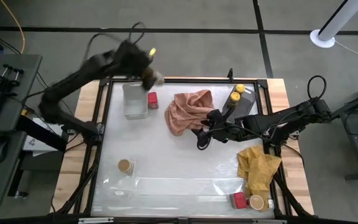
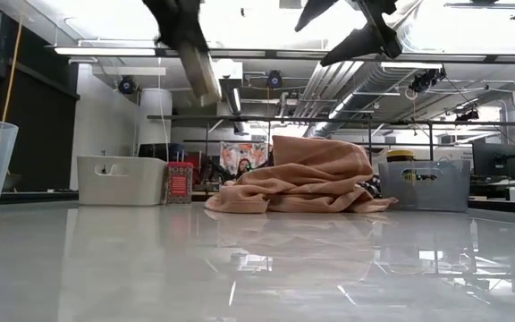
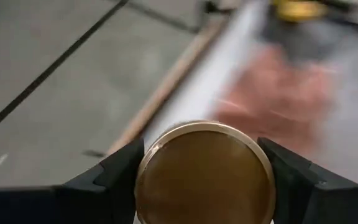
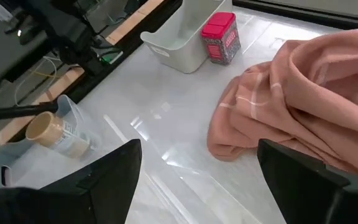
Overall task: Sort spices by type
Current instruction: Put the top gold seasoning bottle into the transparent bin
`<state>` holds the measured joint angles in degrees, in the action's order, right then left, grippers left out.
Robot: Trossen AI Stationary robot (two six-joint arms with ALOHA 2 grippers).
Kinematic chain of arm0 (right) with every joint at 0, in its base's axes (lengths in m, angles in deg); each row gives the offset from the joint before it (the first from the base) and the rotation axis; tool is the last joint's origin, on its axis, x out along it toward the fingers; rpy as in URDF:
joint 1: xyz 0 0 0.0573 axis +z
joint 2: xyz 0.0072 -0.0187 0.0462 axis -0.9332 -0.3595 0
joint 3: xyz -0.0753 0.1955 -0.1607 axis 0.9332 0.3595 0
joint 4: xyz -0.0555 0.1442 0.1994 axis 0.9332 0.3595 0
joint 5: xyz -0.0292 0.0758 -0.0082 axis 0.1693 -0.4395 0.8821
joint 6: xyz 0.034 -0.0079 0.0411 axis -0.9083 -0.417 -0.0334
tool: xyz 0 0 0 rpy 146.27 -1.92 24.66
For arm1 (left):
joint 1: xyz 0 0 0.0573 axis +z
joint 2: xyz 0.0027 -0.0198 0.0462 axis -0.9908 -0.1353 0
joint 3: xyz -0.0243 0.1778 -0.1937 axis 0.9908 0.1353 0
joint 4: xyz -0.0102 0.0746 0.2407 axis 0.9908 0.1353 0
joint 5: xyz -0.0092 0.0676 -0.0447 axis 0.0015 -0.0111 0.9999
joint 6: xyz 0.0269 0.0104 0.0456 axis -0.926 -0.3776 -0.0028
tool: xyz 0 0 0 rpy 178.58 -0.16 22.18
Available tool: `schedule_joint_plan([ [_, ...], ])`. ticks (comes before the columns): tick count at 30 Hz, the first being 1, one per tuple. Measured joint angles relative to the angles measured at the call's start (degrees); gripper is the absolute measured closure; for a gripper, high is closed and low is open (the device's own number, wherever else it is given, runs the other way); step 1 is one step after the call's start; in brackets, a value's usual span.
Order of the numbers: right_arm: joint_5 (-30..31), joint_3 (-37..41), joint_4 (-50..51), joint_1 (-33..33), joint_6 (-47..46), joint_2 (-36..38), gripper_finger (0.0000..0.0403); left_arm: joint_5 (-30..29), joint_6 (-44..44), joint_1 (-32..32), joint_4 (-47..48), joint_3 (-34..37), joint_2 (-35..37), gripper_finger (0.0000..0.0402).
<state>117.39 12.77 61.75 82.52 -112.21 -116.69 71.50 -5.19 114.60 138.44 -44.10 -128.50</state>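
My left gripper hangs high over the table's far left, above the far end of a clear tray, shut on a round jar with a tan lid. A red boxy spice stands beside that tray. Two yellow-lidded jars stand in the grey tray at the far right. Another tan-lidded jar stands in a clear tray at the near left. A red box and a tan-lidded jar sit at the near right. My right gripper hovers open beside the pink cloth. My left gripper pinches the tan-lidded jar between its two fingers, one on each side of the round wall just below the lid's rim. The jar is lifted clear of the table, its lid toward the wrist camera. The body below the lid is hidden.
A yellow cloth lies crumpled at the near right, next to the red box. The pink cloth is heaped in the middle of the far half. Bare tabletop lies in the middle and near the front edge.
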Motion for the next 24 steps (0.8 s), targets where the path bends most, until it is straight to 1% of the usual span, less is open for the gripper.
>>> schedule_joint_plan([
  [1,0.00,0.00,0.28,0.00,0.39,0.00,0.0086,-0.08,0.12,-3.21,2.77,0.00,2.79,0.0166],
  [3,0.00,0.00,0.42,0.00,1.45,0.00,0.0086,-2.41,1.84,-11.68,9.21,0.00,7.44,0.0166],
  [5,-0.04,0.00,0.50,0.00,2.77,0.00,0.0086,-6.53,6.47,-22.67,14.51,0.00,10.48,0.0166],
  [7,-0.47,0.00,0.71,0.00,3.34,0.00,0.0086,-11.12,13.82,-34.92,18.91,0.00,12.12,0.0166],
  [9,-1.73,0.00,1.06,0.00,4.16,0.00,0.0086,-15.06,23.00,-47.82,22.61,0.04,12.59,0.0166],
  [11,-3.27,0.00,1.58,0.00,4.46,0.00,0.0086,-17.62,31.72,-59.92,24.52,0.04,11.54,0.0166],
  [13,-3.93,0.00,2.59,0.02,4.48,0.00,0.0086,-18.68,38.84,-69.84,26.48,0.04,8.60,0.0166],
  [14,-4.27,0.00,3.20,0.00,4.46,0.00,0.0086,-18.61,41.94,-73.84,27.45,0.06,6.64,0.0166],
  [16,-4.93,0.00,4.16,-0.09,4.44,0.00,0.0086,-17.26,47.24,-79.87,27.83,0.14,2.20,0.0166],
  [19,-5.53,0.00,4.92,-0.09,4.46,0.00,0.0086,-14.25,52.37,-85.91,27.51,0.15,-4.04,0.0166],
  [22,-5.57,0.00,5.25,-0.09,4.44,0.00,0.0086,-13.34,55.26,-89.79,27.63,0.15,-9.70,0.0166],
  [24,-5.57,0.00,5.27,-0.09,4.43,0.00,0.0086,-13.38,57.85,-90.87,28.56,0.15,-12.11,0.0166],
])
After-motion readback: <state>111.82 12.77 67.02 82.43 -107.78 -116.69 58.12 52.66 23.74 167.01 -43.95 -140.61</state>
